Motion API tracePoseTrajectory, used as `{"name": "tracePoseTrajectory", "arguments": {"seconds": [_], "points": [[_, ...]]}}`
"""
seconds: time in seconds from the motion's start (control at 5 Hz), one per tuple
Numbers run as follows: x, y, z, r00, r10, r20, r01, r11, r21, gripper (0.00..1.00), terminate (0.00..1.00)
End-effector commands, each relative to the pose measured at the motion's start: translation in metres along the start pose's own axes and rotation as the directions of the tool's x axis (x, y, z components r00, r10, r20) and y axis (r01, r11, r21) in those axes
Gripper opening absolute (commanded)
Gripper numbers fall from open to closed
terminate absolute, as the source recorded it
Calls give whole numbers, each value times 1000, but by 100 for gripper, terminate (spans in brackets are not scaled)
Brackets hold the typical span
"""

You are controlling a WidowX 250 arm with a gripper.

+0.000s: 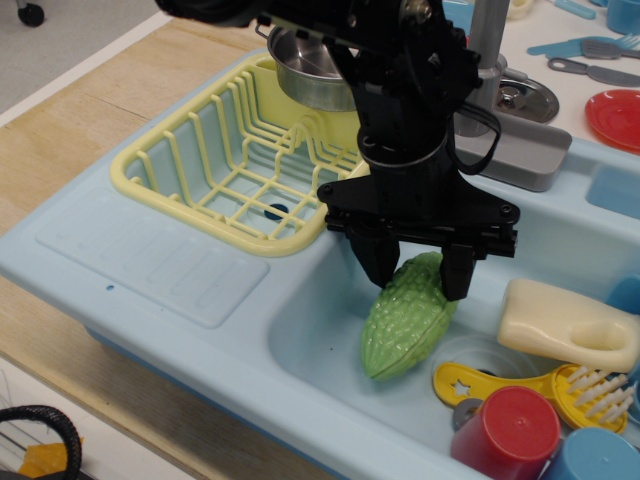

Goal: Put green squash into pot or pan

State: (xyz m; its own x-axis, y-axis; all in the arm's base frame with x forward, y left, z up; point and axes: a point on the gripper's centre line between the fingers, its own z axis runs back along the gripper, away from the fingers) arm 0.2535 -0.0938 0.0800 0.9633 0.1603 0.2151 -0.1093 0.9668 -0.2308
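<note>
The green squash point(398, 328) lies in the light blue sink basin point(320, 330), pointed end toward the front. My black gripper point(418, 276) is down over its thick upper end. One finger presses on each side of the squash, so the jaws are shut on it. The squash still looks low in the basin. The shiny steel pot point(308, 72) stands at the back of the yellow dish rack point(220, 170). The arm hides most of the pot.
In the sink's right part lie a cream plastic piece point(570, 325), a yellow utensil point(520, 385), a red cup point(510, 435) and a blue cup point(595, 458). A grey faucet base point(515, 150) stands behind the sink. A red plate point(615, 115) is at the far right.
</note>
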Motion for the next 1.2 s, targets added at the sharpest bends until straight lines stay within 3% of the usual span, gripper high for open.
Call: {"name": "tracePoseTrajectory", "arguments": {"seconds": [0.0,0.6,0.8,1.0], "points": [[-16,11,-23,996,-34,-79,35,999,18,0,0],[26,-1,78,989,-126,-71,140,959,246,0,0],[42,8,99,987,-157,-46,163,946,278,0,0],[70,32,118,971,-237,30,218,931,292,0,0]]}}
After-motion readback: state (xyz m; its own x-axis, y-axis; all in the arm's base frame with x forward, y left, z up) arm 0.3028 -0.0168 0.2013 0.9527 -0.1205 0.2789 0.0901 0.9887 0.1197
